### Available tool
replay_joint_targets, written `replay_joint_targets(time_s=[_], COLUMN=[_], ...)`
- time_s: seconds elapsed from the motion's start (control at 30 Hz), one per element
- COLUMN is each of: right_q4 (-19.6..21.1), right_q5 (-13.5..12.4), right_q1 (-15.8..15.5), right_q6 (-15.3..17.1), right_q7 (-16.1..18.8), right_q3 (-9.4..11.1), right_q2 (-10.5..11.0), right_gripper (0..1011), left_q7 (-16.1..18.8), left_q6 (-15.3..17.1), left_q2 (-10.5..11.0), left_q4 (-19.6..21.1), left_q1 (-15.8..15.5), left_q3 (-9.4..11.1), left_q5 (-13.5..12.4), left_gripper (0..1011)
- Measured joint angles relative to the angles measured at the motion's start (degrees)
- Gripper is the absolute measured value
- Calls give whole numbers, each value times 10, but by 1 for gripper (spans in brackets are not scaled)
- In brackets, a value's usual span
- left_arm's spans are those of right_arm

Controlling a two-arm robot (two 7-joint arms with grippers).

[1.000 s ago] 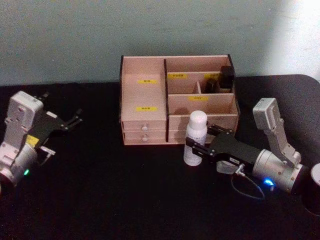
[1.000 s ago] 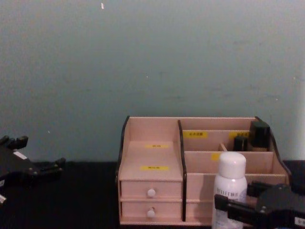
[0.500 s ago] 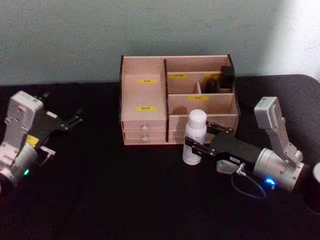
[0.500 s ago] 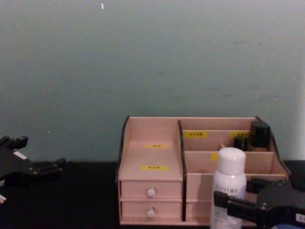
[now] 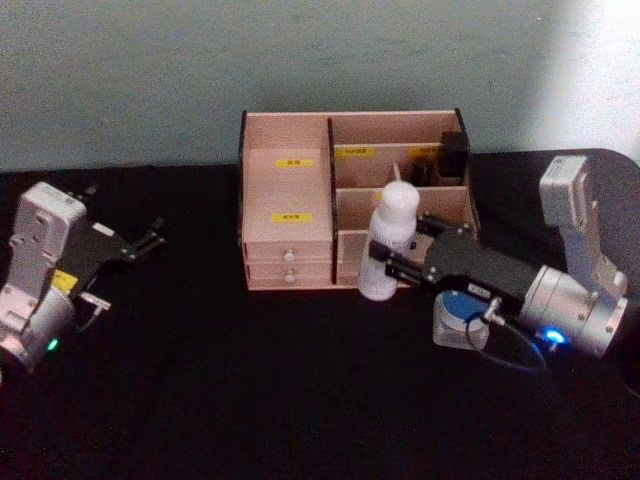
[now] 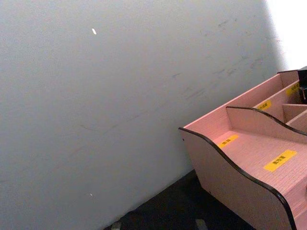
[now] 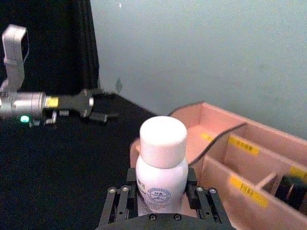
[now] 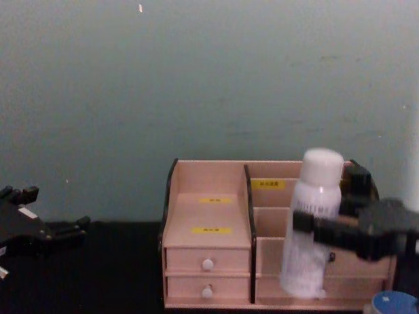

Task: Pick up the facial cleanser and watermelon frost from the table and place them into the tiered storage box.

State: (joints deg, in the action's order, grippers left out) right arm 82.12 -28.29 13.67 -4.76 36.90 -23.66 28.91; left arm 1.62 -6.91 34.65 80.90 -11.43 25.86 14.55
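Right claw [image 5: 385, 268], clamped on the tilted facial cleanser [image 5: 392, 235], may snag the tiered storage box [image 5: 290, 170] front; left claw [image 5: 140, 243] sits open, far left.

The right gripper [image 5: 386, 268] sits just right of centre in the head view, its arm reaching in from the right edge, fingers clamped on a tilted bottle [image 5: 394, 212]. The left gripper [image 5: 148, 238] rests at the left edge, fingers spread.
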Motion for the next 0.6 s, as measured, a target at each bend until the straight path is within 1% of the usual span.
replay_joint_targets(time_s=[0.1, 0.13, 0.17, 0.2, 0.23, 0.3, 0.33, 0.43, 0.5, 0.6], right_q4=[4, 4, 4, 2, 2, -8, -8, -28, -37, -61], right_q5=[-10, -10, -12, -12, -12, -8, -8, 9, 15, 31], right_q1=[11, 11, 17, 25, 25, 39, 39, 61, 69, 88], right_q6=[0, 0, 0, -2, -2, -8, -8, -15, -18, -23], right_q7=[-2, -2, -7, -12, -12, -24, -24, -42, -48, -59], right_q3=[4, 4, 5, 6, 6, 7, 7, 6, 5, 4], right_q2=[-3, -3, -6, -10, -10, -18, -18, -33, -38, -51], right_gripper=[594, 594, 594, 594, 594, 594, 594, 594, 594, 594], left_q7=[0, 0, 0, 0, 0, 0, 0, 0, 0, 0], left_q6=[0, 0, 0, 0, 0, 0, 0, 0, 0, 0], left_q2=[0, 0, 0, 0, 0, 0, 0, 0, 0, 0], left_q4=[0, 0, 0, 0, 0, 0, 0, 0, 0, 0], left_q1=[0, 0, 0, 0, 0, 0, 0, 0, 0, 0], left_q3=[0, 0, 0, 0, 0, 0, 0, 0, 0, 0], left_q5=[0, 0, 0, 0, 0, 0, 0, 0, 0, 0], left_gripper=[1001, 1001, 1001, 1001, 1001, 1001, 1001, 1001, 1001, 1001])
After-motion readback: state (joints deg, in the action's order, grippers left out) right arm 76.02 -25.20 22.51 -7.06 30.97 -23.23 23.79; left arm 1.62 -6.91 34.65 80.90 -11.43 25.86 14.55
